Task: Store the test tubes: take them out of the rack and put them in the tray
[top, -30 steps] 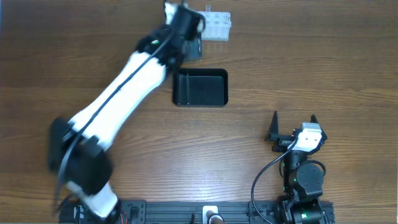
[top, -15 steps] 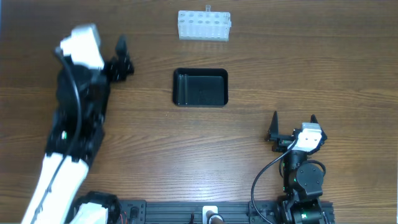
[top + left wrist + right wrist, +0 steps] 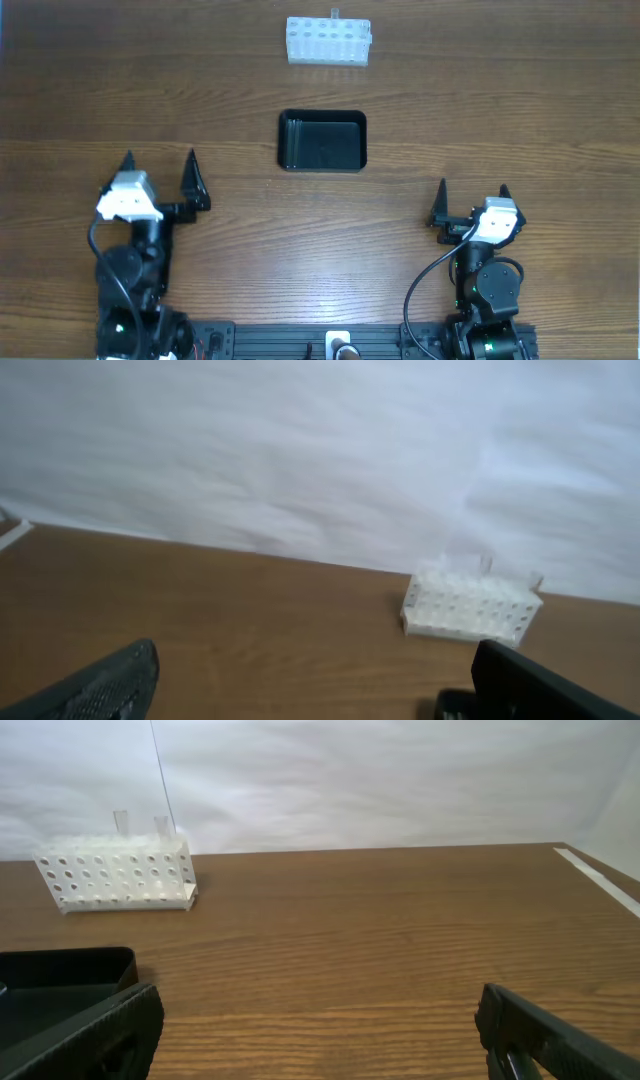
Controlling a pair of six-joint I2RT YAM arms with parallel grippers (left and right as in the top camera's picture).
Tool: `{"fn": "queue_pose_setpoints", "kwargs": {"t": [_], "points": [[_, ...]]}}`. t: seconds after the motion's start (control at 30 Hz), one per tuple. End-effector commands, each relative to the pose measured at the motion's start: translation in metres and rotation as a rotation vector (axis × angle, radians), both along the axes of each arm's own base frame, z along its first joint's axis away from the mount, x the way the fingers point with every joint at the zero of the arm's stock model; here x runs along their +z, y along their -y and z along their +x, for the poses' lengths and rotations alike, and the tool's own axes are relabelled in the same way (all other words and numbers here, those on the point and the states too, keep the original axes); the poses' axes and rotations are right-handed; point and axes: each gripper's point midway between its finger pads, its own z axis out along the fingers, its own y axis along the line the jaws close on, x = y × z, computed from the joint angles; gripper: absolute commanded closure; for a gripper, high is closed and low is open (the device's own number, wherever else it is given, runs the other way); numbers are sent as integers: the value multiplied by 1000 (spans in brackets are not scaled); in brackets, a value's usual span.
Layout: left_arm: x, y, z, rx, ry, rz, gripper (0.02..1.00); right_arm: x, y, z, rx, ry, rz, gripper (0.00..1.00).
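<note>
The white rack [image 3: 328, 42] stands at the far edge of the table [image 3: 520, 90], about midway across. Two clear test tubes [image 3: 120, 821] rise upright from its far row. The black tray [image 3: 322, 114] lies on the near side of the rack, apart from it, with its long side parallel to it. The tray's floor is dark, and whether a tube lies along its left wall cannot be made out.

Both arms are folded back over their bases at the near edge, wrists level and aimed up the table. The left gripper [image 3: 160, 165] sits well to the tray's near left, its two fingers [image 3: 100, 685] spread wide with nothing between them. The right gripper [image 3: 473, 190] sits well to the tray's near right, likewise spread and empty. In the right wrist view one finger [image 3: 90, 1030] covers the tray's near corner, and the frame edge cuts off the tray's far end.
</note>
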Motion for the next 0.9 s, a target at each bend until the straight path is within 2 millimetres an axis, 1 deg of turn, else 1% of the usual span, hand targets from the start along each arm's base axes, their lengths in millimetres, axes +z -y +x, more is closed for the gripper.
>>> {"fn": "queue_pose_setpoints", "kwargs": {"t": [0.03,0.33,0.9], "points": [[-16,5,-8,-36,28,13,20,-1,1,0,-2,4,-7,7],[-68,7,-16,-55,-88,25,20,-1,1,0,-2,4,-7,9],[-68,7,-17,-57,-89,25,20,-1,1,0,-2,4,-7,9]]}}
